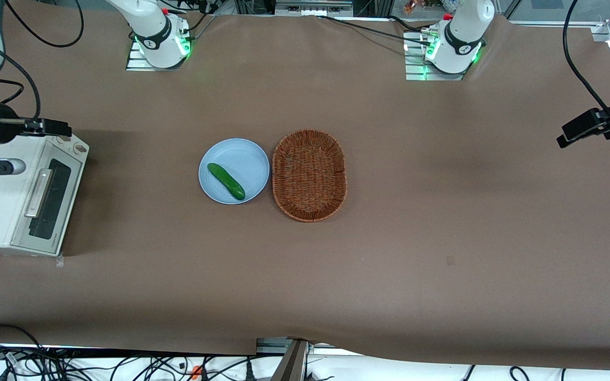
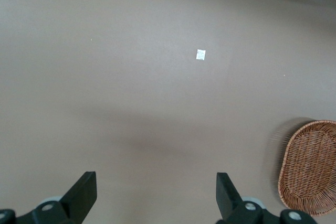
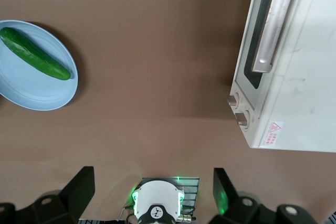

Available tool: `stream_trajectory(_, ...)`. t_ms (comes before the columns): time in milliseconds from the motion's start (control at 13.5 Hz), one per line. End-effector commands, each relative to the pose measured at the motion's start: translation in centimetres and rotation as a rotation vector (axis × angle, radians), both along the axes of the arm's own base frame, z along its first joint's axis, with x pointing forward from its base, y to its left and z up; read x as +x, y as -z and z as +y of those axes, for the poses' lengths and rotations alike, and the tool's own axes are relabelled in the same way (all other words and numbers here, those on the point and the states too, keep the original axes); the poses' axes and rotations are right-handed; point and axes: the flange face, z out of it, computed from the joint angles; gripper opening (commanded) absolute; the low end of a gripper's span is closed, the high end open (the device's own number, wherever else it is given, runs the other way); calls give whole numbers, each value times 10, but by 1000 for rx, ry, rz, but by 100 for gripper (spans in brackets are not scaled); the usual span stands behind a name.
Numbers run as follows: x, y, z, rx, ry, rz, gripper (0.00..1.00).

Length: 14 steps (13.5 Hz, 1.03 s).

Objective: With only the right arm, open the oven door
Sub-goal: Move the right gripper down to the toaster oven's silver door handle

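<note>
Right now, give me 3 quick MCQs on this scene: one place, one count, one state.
1. Where does the cucumber lie?
A. in the basket
B. on the plate
C. on the oven

2. How many knobs show on the oven?
A. one
B. two
C. four

3. What state is the oven door in?
A. shut
B. hanging fully open
C. taken off

Key: 1 B, the cucumber rests on the blue plate beside the empty basket. 2 B, the right wrist view shows two knobs next to the door. 3 A, the door sits flush in the oven front with its handle untouched; the gripper hangs above the oven's corner, jaws open in the wrist view.
</note>
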Motion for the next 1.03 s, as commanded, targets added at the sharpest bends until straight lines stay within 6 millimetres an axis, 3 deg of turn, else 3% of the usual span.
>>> stream_trajectory(0,5,20,2,23,-16,33,100)
stream_trajectory(222,19,51,3,14,-17,52,100)
stream_trajectory(295,23,62,3,10,-17,59,95)
stream_trajectory(517,34,93,2,-11,-21,74,54)
stream_trajectory(739,45,126,-1,-58,-49,76,29)
stream_trajectory(960,50,158,10,-116,-204,96,7)
